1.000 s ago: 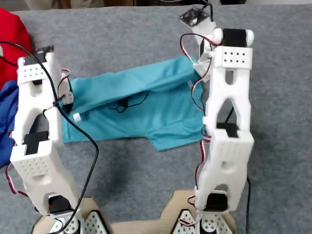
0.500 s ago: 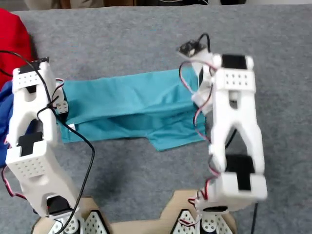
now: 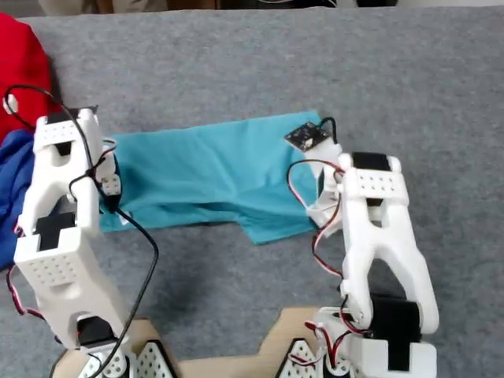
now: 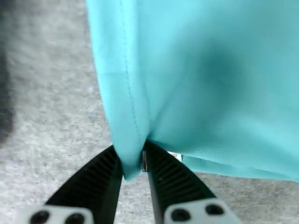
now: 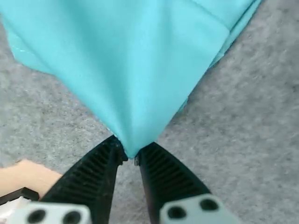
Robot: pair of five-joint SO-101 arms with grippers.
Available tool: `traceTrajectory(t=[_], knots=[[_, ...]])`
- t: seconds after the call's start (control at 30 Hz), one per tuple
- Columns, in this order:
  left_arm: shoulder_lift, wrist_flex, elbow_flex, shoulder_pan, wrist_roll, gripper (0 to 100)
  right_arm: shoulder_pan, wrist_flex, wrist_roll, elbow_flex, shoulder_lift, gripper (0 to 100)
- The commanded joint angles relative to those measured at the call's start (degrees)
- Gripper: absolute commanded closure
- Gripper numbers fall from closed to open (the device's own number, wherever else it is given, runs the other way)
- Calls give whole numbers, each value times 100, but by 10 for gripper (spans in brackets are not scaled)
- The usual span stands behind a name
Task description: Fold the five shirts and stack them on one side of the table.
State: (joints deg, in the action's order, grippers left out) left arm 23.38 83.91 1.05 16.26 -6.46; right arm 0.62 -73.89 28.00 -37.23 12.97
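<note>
The left hand [image 4: 133,164] and right hand [image 5: 129,155] are each pinching an edge of the teal shirt [image 3: 213,169], which is looking soft and light, best gripped at hemmed corners.

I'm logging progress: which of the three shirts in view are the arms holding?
The teal shirt, spread in the middle: the left tool and right tool each pinch its edge. The red shirt and blue shirt lie bunched at the side, ungripped.

The table [image 3: 236,71] wears a grey, felt-like cloth from edge to edge, evenly lit, with only soft shadows. A pale wooden board [image 3: 209,366] lies at the table's near edge. A narrow dark band [image 3: 268,3] runs beyond its far edge.
</note>
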Motion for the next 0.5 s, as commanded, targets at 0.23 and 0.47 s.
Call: traceTrajectory(t=[0.23, 0.47], knots=[[-119, -26, 35, 53, -26, 980, -259, -721, -44, 435, 725, 992], [-75, -97, -44, 53, -35, 980, -400, -826, -79, 347, 1156, 992]])
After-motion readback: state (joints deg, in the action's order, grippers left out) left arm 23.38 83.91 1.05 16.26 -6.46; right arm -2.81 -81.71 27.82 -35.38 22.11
